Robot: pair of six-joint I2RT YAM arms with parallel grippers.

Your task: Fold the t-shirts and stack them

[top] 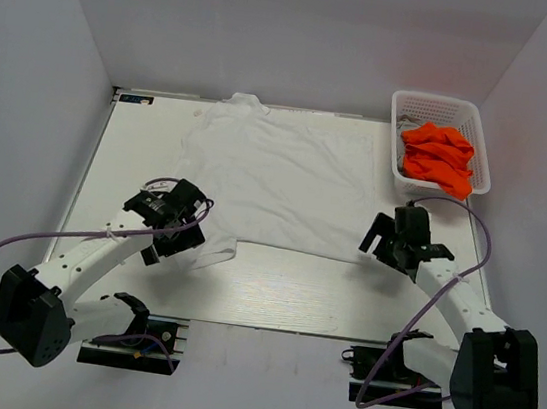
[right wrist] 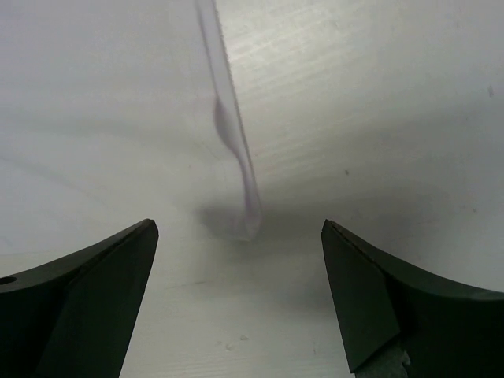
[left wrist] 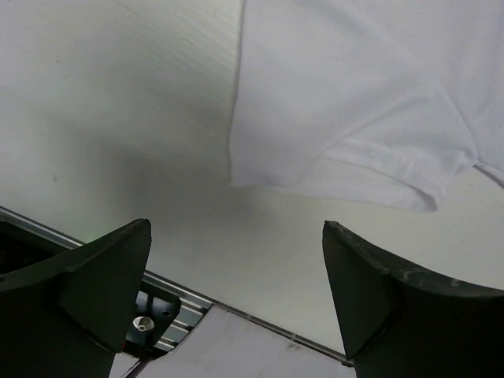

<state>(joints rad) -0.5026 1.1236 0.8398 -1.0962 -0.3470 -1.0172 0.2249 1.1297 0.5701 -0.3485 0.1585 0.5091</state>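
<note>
- Right, the white t-shirt [top: 277, 180] lay spread flat across the middle of the surface [top: 271, 300], with a sleeve up against the far edge.
- Its near side ran across the surface between the two arms, and one rumpled corner sat on the left-hand side of it.
- Over at the far right corner, the orange t-shirt [top: 439, 156] sat crumpled in a heap inside the white lattice basket [top: 438, 103].
- The two shirts were well apart, one out on the surface and one in the basket.
- The left pincer [top: 180, 243] hung just beside that rumpled corner, jaws wide and nothing between them.
- From the left wrist, the left pincer [left wrist: 236, 226] showed bare surface in its gap, and a short sleeve of the white t-shirt [left wrist: 354, 102] lay ahead of the fingertips, not touching them.
- The right pincer [top: 381, 247] sat near the right end of the shirt's near side, close to the right edge of the surface.
- From the right wrist, the right pincer [right wrist: 236, 224] was also spread wide and gripped nothing.
- A blurred pale strip [right wrist: 232, 142] ran down towards its gap; I couldn't tell what it was.
</note>
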